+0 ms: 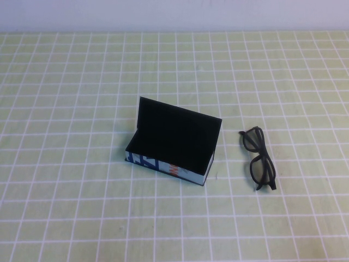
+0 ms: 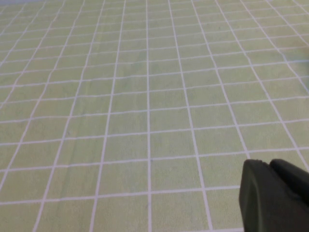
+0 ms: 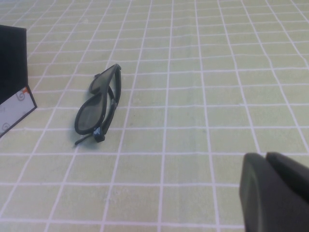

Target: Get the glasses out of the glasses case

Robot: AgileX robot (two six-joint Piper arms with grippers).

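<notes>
The glasses case stands open at the table's middle, with its black flap lid upright and its light-blue printed side facing me. Its black inside shows nothing in it. The glasses lie folded on the green checked cloth just right of the case, apart from it. In the right wrist view the glasses lie ahead and a corner of the case shows at the edge. My right gripper is shut and empty, well short of the glasses. My left gripper is shut and empty over bare cloth. Neither gripper shows in the high view.
The green cloth with a white grid covers the whole table. A pale wall runs along the far edge.
</notes>
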